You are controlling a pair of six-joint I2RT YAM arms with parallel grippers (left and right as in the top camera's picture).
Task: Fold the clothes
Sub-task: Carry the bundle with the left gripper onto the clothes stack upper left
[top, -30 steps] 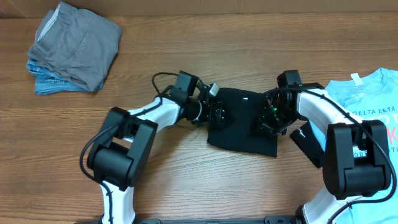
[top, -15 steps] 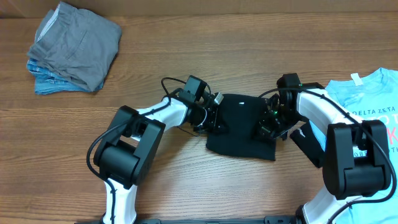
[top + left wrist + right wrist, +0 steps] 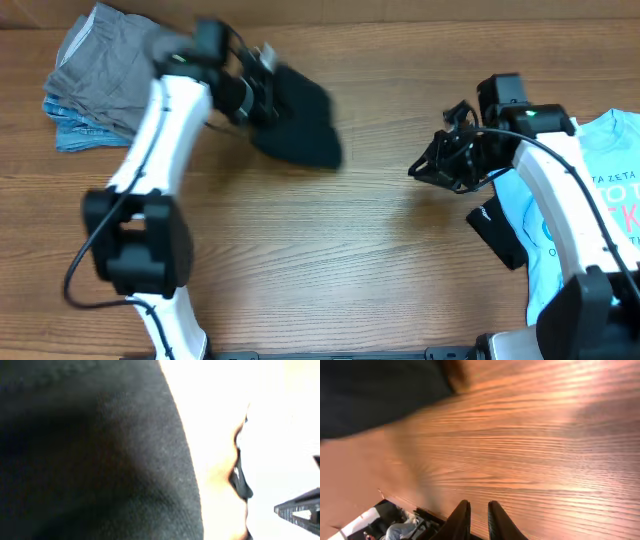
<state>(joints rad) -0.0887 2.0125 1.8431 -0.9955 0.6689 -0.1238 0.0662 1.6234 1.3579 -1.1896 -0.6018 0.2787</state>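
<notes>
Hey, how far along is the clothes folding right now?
Done: a grey and blue pile sits folded at the far left. In hand: the left hand grips the black T-shirt, folded compact, beside that pile. Left: the light-blue tee lies spread flat at the right edge; the right hand near it holds nothing.
</notes>
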